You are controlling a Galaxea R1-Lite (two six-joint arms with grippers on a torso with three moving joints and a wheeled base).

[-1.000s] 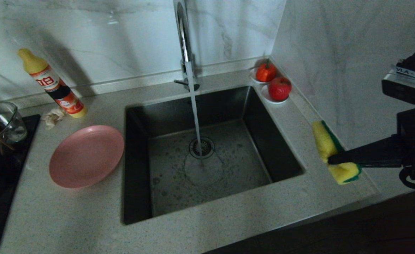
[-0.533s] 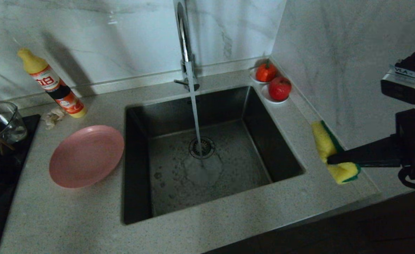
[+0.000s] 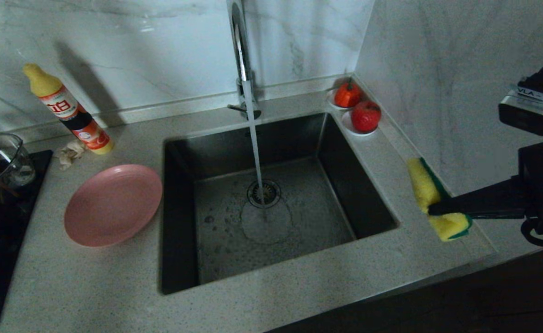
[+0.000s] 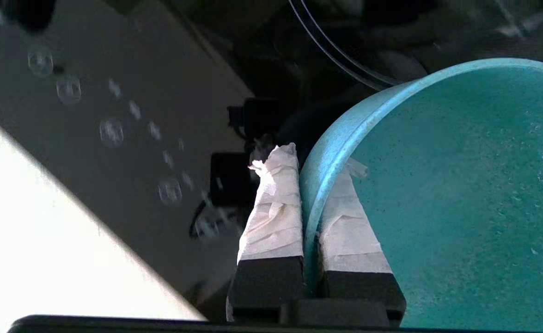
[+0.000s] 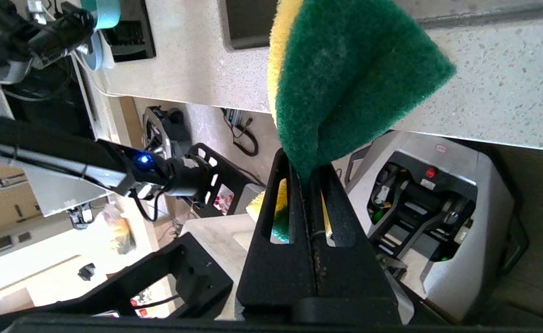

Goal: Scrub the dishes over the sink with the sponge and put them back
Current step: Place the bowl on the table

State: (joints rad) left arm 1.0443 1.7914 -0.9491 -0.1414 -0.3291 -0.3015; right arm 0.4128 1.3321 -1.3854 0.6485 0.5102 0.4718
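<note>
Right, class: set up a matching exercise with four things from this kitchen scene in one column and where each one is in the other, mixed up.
Things:
1. sponge
2. blue bowl
3. pink plate
4. water stream

Places:
A. on the counter left of the sink
B. falling onto the drain
C. pinched in the right end effector
D. rim gripped by the left end effector

Pairs: 1-C, 2-D, 3-A, 4-B

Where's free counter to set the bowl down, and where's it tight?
Free: the counter strip in front of the plate and sink. Tight: the back right corner with the fruit, and the right ledge, where the right gripper holds the sponge.
</note>
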